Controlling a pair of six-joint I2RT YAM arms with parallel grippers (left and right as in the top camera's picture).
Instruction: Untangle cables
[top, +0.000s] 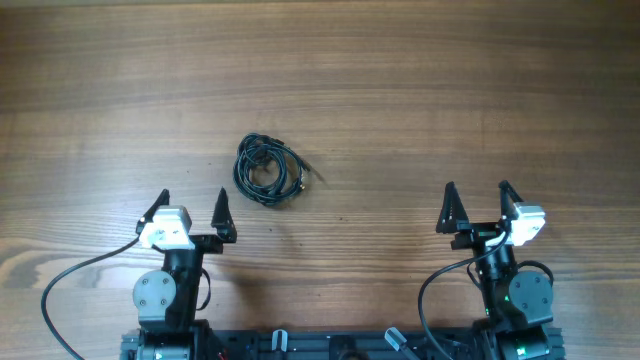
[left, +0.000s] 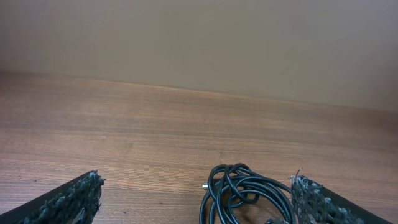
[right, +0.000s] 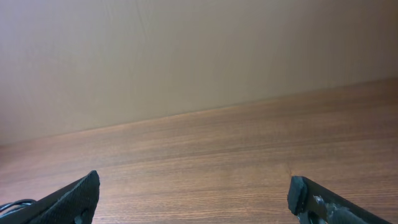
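- A wooden table (top: 400, 80) is seen filling the overhead view, its grain running left to right.
- The cables (top: 268, 170) are found lying on it in one coiled black bundle, just off centre toward nine o'clock.
- A silvery plug end (top: 305, 181) is spotted at the bundle's four o'clock.

Cut off at six o'clock in the left wrist view: the cables (left: 231, 180). Mere sliver at eight o'clock, right wrist view. Overhead, too small to count strands.
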